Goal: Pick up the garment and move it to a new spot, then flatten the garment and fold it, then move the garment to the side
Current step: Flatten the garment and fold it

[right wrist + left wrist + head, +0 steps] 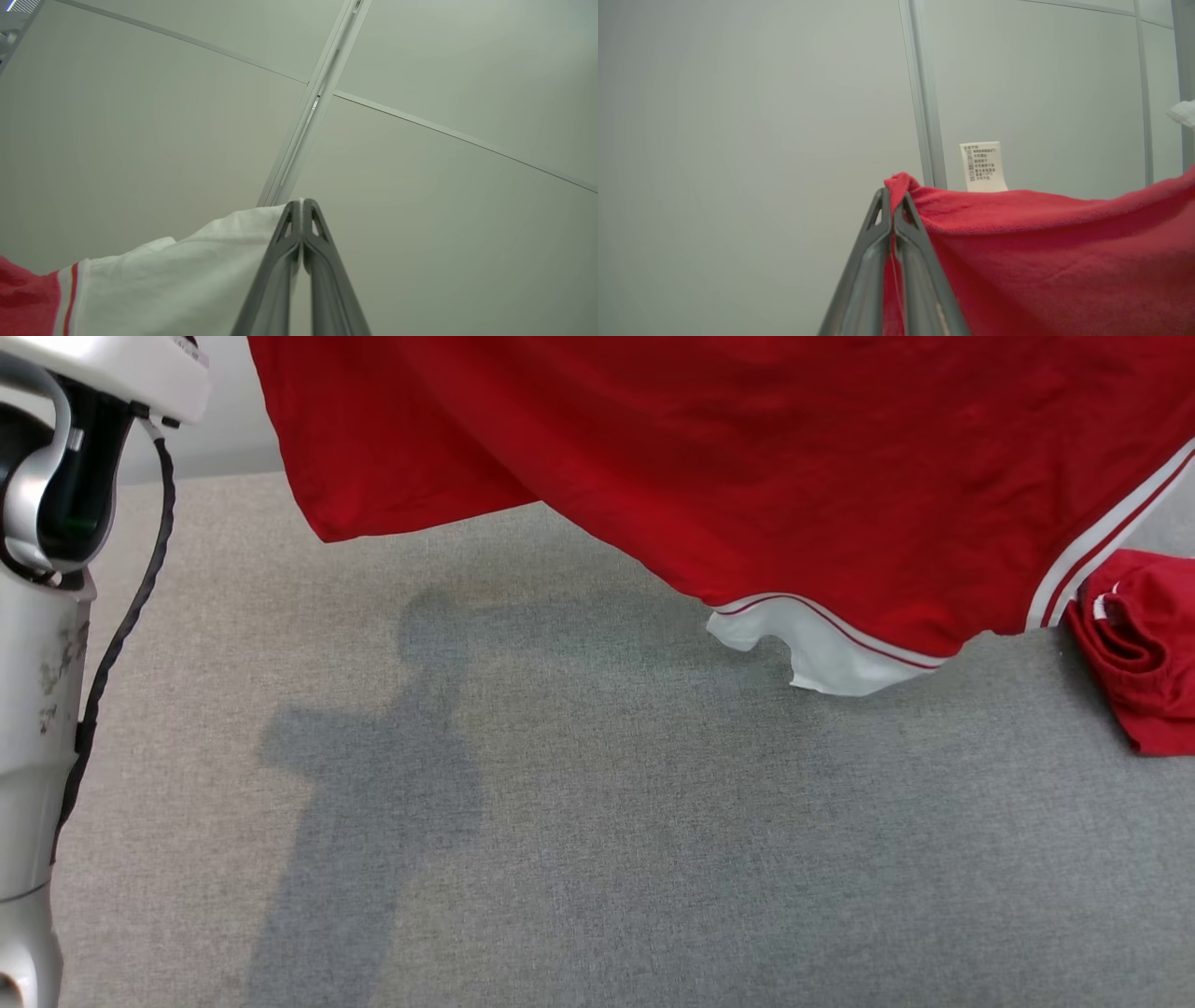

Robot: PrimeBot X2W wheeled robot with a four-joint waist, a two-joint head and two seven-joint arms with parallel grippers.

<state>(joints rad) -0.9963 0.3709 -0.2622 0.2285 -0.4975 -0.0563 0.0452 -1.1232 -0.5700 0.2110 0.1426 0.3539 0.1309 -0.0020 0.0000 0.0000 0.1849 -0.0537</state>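
Head view: garment (747, 476) strung left-right, up off the surface (560, 849)
Left gripper (893, 200): clamped on red corner (901, 182)
Right gripper (302, 210): clamped on white trim (210, 261)

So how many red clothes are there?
2. The big red garment hangs above the grey surface; a smaller red bundle lies at its right edge. Others may be hidden.

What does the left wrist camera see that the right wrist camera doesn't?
Left wrist view: the left gripper shut on a red edge of the garment, and a white care label standing up. Right wrist view: the right gripper shut on the garment's white band. Both: the same garment, pinched, with pale wall panels behind.
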